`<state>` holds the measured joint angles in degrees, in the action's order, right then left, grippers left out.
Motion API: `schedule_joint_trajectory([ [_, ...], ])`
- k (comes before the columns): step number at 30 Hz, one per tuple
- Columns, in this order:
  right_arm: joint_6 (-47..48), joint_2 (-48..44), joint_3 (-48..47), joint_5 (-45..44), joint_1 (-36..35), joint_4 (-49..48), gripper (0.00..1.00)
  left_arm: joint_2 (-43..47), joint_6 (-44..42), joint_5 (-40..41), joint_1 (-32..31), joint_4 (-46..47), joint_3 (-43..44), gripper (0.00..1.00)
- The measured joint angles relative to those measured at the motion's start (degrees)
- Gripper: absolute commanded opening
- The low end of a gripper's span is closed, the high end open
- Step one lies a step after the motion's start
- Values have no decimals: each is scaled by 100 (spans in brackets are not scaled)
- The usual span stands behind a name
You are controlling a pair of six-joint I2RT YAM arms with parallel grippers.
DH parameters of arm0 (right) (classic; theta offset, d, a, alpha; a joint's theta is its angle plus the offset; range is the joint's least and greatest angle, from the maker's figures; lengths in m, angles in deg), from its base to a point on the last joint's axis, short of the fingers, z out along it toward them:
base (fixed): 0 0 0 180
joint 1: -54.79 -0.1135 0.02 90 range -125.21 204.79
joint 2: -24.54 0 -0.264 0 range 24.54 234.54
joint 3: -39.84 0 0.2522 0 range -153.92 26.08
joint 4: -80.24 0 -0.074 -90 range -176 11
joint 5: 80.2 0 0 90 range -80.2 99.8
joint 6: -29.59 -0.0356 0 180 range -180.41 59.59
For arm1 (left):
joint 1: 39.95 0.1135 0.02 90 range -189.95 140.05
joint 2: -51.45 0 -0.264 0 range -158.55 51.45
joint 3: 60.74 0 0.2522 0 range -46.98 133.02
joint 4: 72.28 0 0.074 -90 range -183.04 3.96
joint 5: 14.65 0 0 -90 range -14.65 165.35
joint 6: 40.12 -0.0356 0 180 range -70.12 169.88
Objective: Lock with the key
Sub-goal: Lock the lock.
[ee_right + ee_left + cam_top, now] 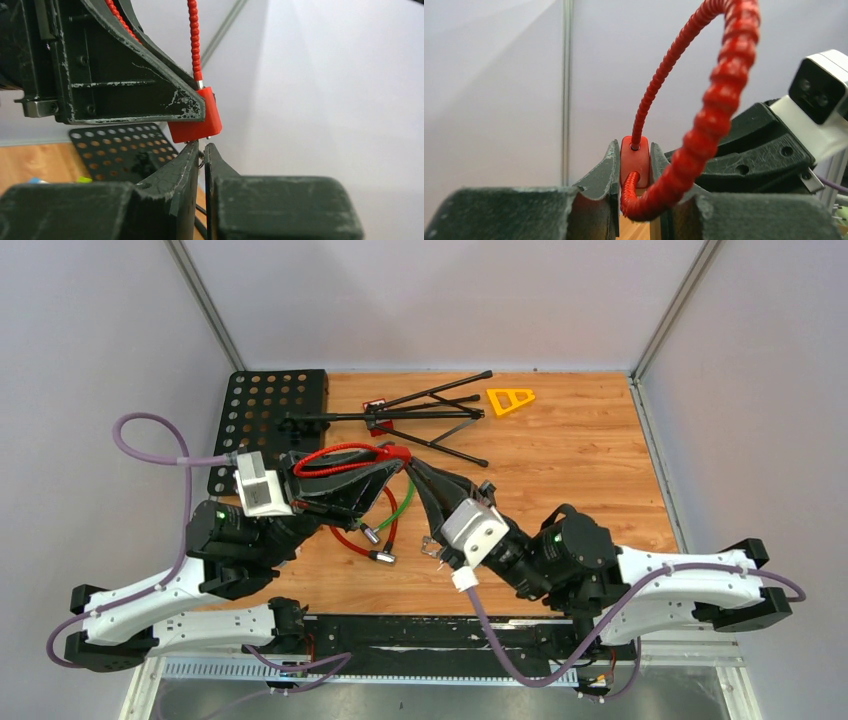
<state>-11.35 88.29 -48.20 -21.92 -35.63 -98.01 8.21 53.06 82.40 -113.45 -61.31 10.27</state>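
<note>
Over the middle of the counter [570, 460], my left fingers [608, 167] are clamped on the red lock [634, 157], one against each flat side, and hold it clear of the wood. The lock's ribbed red cable [719, 110] leaves its body, arches away in a wide loop and curls back into it.

My right fingers [180, 170] come at the lock from the opposite side, with their tips just beside its free end. I cannot tell whether they touch it. They are drawn almost together, with only a thin slit between them. A small metal loop [201, 158] shows in that slit at the tips. I cannot tell whether the fingers grip it, nor make out a key.

From overhead, a green cable [400, 508] and a second red cable [350, 538] with metal ends lie on the counter on the near side of the lock, between my two arms. Beyond the lock a folded black stand [420, 418] lies flat. A black perforated plate [270, 405] lies beyond and left of the lock, and an orange triangle [510, 400] sits beyond and right of it.
</note>
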Motion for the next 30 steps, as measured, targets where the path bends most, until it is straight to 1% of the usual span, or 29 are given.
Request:
schedule_joint_trajectory([
  [5,1478,232,428,-634,-328,-1263,0,2,90,59,0,55,-55,0],
  [12,3082,520,815,-970,-503,-2592,0,2,205,125,0,151,-140,0],
  [14,3359,588,850,-997,-520,-2839,1,2,223,131,0,170,-140,0],
  [16,3517,634,852,-1043,-549,-2968,17,2,254,142,0,186,-140,0],
  [17,3486,629,839,-1086,-579,-2929,27,7,262,140,-2,179,-140,0],
  [19,3064,522,695,-1134,-619,-2439,39,24,284,111,-2,168,-153,0],
  [21,2319,280,365,-953,-614,-1445,50,83,310,50,-7,144,-170,0],
  [22,1801,94,111,-719,-588,-767,53,109,345,-44,-31,175,-170,0],
  [24,890,-251,-212,-208,-577,216,56,129,407,-258,-81,234,-170,0],
  [25,581,-365,-304,-22,-577,538,56,129,415,-334,-111,232,-173,0],
  [26,-4,-540,-568,354,-579,1128,56,136,422,-398,-116,177,-195,0],
  [27,-72,-551,-601,393,-577,1193,56,136,422,-415,-116,164,-212,0],
  [30,-752,-614,-966,804,-494,1836,56,142,420,-505,-116,48,-289,0],
])
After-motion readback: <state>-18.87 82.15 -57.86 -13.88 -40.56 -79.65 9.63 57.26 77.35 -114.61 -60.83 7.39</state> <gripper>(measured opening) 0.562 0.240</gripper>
